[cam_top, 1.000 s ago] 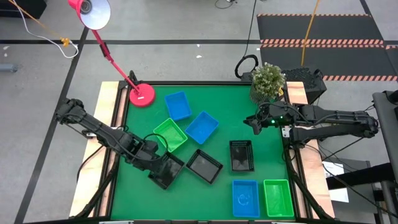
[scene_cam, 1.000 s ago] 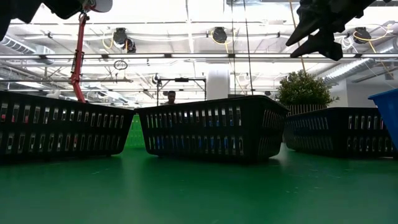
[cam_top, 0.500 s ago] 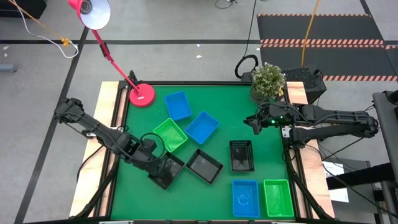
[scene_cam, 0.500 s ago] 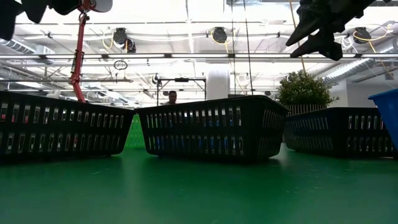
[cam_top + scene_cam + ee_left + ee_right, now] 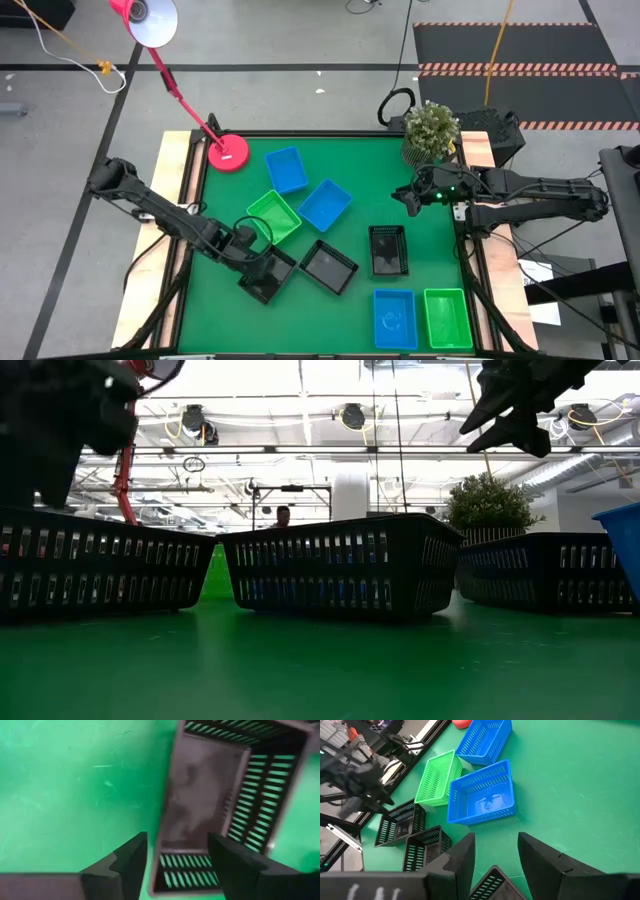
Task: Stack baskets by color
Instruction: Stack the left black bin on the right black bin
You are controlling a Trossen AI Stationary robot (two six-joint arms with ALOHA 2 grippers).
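Note:
Three black baskets (image 5: pixel 266 277) (image 5: pixel 328 267) (image 5: pixel 388 250) stand on the green table, with two blue ones (image 5: pixel 287 168) (image 5: pixel 325 205) and a green one (image 5: pixel 273 217) farther back. One more blue basket (image 5: pixel 394 318) and a green one (image 5: pixel 447 318) sit at the near edge. My left gripper (image 5: pixel 256 266) hangs open, pointing down, over the leftmost black basket (image 5: pixel 220 800). One finger stands outside its long wall, the other over its inside. My right gripper (image 5: pixel 405 197) waits open, raised at the right.
A pink lamp base (image 5: pixel 228 153) stands at the far left corner and a potted plant (image 5: pixel 432 128) at the far right. Wooden rails (image 5: pixel 175 190) border the mat on both sides. A person (image 5: pixel 283 516) stands far behind the table.
My left gripper has come down toward the leftmost black basket, mostly in the last half second, and now looms large at the left of the low view. The baskets have not moved.

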